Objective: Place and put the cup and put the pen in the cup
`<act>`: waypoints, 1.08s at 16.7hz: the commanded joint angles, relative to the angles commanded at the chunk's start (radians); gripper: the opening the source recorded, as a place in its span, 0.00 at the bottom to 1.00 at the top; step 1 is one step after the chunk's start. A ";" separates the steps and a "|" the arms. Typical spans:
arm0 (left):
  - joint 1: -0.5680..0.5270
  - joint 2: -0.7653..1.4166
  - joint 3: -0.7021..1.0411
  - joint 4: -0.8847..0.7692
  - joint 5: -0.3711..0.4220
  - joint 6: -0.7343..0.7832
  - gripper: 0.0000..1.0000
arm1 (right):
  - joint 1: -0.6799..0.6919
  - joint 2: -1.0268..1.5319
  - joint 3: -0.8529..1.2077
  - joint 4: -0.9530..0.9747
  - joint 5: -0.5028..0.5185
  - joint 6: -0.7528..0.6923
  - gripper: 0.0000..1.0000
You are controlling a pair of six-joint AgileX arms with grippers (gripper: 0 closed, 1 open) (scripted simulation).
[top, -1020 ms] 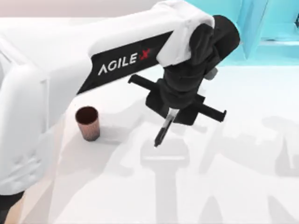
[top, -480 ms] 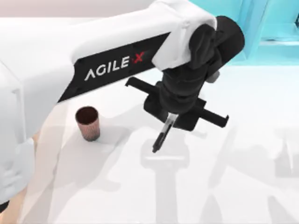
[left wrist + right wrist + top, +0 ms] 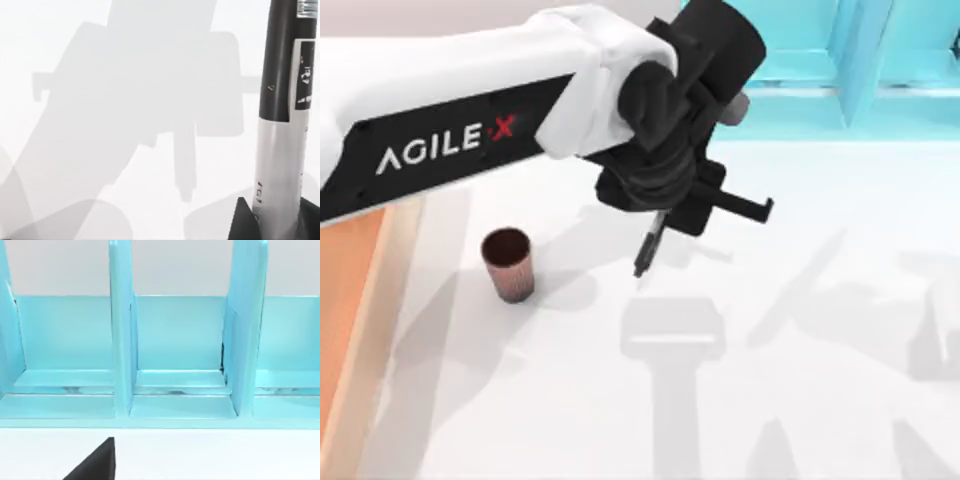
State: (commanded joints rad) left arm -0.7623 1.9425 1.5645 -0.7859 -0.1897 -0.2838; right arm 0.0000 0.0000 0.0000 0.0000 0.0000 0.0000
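The cup (image 3: 508,262), small and reddish-brown with a dark inside, stands upright on the white table at the left. The pen (image 3: 648,248), slim and black, hangs nearly upright above the table to the cup's right, clear of it. My left gripper (image 3: 660,218) is shut on the pen's upper part. In the left wrist view the pen (image 3: 282,125) shows its black length and grey-white printed band, held between dark fingers (image 3: 241,225) over the bare table. A dark fingertip (image 3: 97,465) of my right gripper faces the shelf.
A light-blue shelf (image 3: 840,60) with upright dividers (image 3: 120,340) stands at the back right of the table. An orange-brown strip (image 3: 350,300) borders the table's left side. Shadows of the arm lie on the white table (image 3: 770,400).
My left arm has swung left and toward the table's far side, carrying the pen with it. The pen's tip is now closer to the cup. The cup has not moved.
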 joint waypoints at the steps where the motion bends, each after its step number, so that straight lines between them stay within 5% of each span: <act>1: 0.019 -0.036 -0.060 0.084 0.000 0.016 0.00 | 0.000 0.000 0.000 0.000 0.000 0.000 1.00; 18: 0.279 -0.683 -1.235 1.697 0.049 0.279 0.00 | 0.000 0.000 0.000 0.000 0.000 0.000 1.00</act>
State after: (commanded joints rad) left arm -0.4836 1.2599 0.3299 0.9113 -0.1411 -0.0050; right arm 0.0000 0.0000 0.0000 0.0000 0.0000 0.0000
